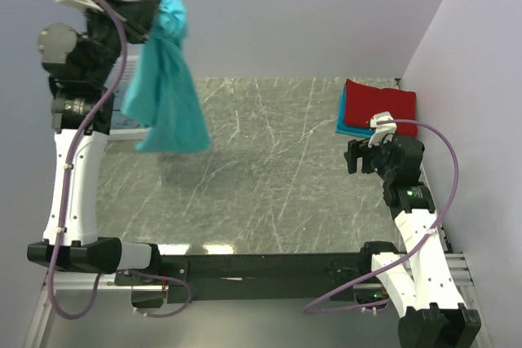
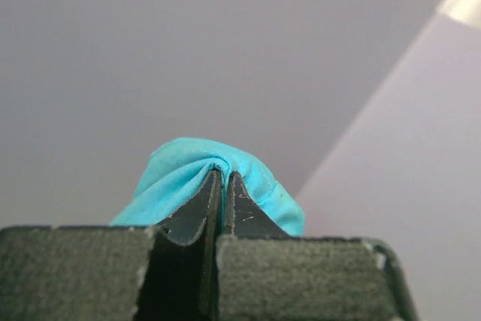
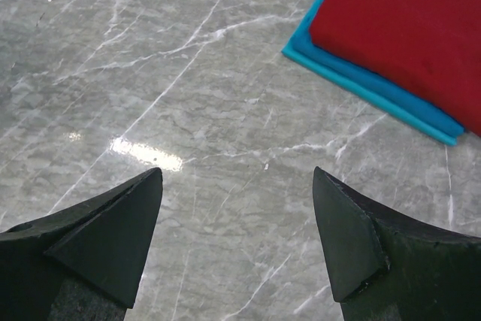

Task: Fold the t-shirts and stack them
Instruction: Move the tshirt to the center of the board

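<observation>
The turquoise shirt (image 1: 167, 95) hangs crumpled and unfolded in a long loose drape above the far left part of the tabletop (image 1: 277, 177), bunched at its top. The left tool (image 2: 223, 178) is clamped on that bunched cloth, its jaws pressed together. At the far right corner a folded red shirt (image 3: 406, 28) lies on a folded blue shirt (image 3: 376, 88). The right tool (image 3: 237, 178) hovers near that stack, jaws wide apart, holding nothing.
</observation>
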Motion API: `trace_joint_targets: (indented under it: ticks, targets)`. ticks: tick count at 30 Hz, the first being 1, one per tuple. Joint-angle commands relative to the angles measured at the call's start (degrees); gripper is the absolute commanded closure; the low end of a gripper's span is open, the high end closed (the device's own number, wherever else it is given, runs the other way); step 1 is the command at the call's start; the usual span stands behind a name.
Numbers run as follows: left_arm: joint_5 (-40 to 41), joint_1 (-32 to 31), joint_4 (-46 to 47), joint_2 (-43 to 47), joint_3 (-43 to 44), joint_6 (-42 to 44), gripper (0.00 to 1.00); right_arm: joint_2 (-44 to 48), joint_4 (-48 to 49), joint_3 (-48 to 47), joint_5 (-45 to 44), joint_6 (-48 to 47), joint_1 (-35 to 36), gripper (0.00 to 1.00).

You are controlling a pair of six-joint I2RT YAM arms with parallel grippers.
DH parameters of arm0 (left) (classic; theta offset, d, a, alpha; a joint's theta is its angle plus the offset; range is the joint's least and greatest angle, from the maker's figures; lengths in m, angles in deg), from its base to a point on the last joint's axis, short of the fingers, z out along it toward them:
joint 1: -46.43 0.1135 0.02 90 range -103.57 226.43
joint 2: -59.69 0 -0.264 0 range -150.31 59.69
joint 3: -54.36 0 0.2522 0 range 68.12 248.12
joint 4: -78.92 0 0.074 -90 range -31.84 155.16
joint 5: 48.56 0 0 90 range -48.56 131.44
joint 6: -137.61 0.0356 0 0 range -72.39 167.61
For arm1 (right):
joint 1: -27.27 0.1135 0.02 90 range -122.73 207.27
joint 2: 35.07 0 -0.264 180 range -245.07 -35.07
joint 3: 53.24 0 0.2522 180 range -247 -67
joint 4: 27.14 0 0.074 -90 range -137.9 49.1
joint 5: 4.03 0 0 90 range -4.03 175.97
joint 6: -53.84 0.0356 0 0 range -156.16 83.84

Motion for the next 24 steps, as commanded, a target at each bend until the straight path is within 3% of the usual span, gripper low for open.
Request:
trace_joint_targets:
  ticks: [1,7,15,18,19,20,22,24]
  targets:
    - [-4.63,-6.75,3.72,1.14,-2.37,-1.23,1.00,0.02,1.45,-1.19,-1.04,-0.84,0.24,0.13]
    - [-5.87,-18.01,3.73,3.78,-10.98,2.90,0.99,-0.33,1.62,-1.10,-1.48,-1.02,0.07,0.13]
    - [-4.02,-22.86,6.36,5.45,-27.14,4.75,0.98,-0.68,1.54,-1.10,-1.66,-1.28,0.16,0.13]
    - [-1.74,-22.95,4.96,3.35,-30.93,6.76,0.74,-1.12,0.84,-1.19,-0.09,-1.81,0.16,0.13]
    - [-0.43,-22.95,4.35,2.56,-31.38,7.47,0.52,-1.21,0.57,-1.28,0.62,-1.98,0.16,0.13]
    - [0.63,-22.95,0.25,0.90,-31.47,8.60,0.43,-1.38,0.22,-1.36,1.58,-2.68,0.16,0.13]
    - [8.52,-22.95,-4.34,-0.78,-30.51,13.00,0.29,-1.47,-1.01,-1.36,5.09,-3.82,0.16,0.13]
    - [14.93,-22.95,-7.94,-0.44,-30.77,18.25,0.26,-1.91,-3.28,-1.36,11.04,-6.81,0.16,0.14]
